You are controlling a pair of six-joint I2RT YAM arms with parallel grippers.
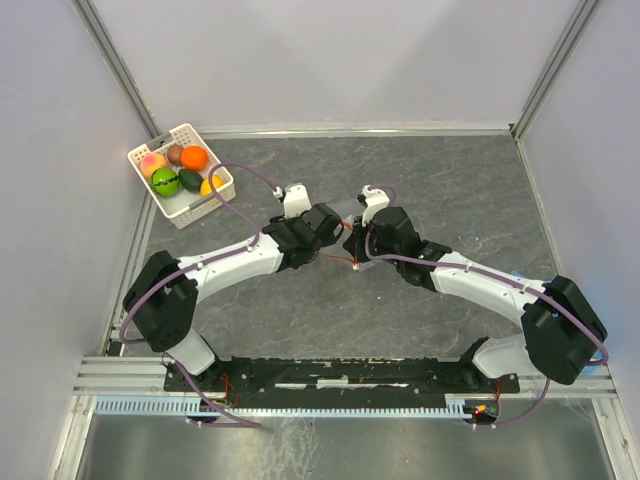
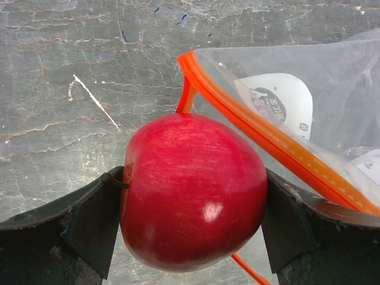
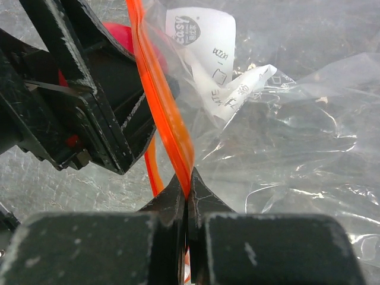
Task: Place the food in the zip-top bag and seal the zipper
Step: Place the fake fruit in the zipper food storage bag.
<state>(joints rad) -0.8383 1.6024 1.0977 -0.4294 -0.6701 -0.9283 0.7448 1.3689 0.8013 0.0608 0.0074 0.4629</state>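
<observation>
A grey marbled surface (image 1: 450, 200) carries everything. The left arm (image 1: 230, 265) and right arm (image 1: 470, 275) reach toward each other at its middle, over the clear crinkly bag (image 3: 285, 136), whose white label shows. A white basket (image 1: 190, 212) stands at the far left, well apart from the bag. The left jaws are spread around a red apple (image 2: 193, 190), gripping it on both sides just beside the bag's mouth. Six more pieces of food sit in the basket, among them an orange one (image 1: 194, 157) and a lime green one (image 1: 165, 182). The right jaws are pinched tight on the orange-red zipper (image 3: 160, 89).
</observation>
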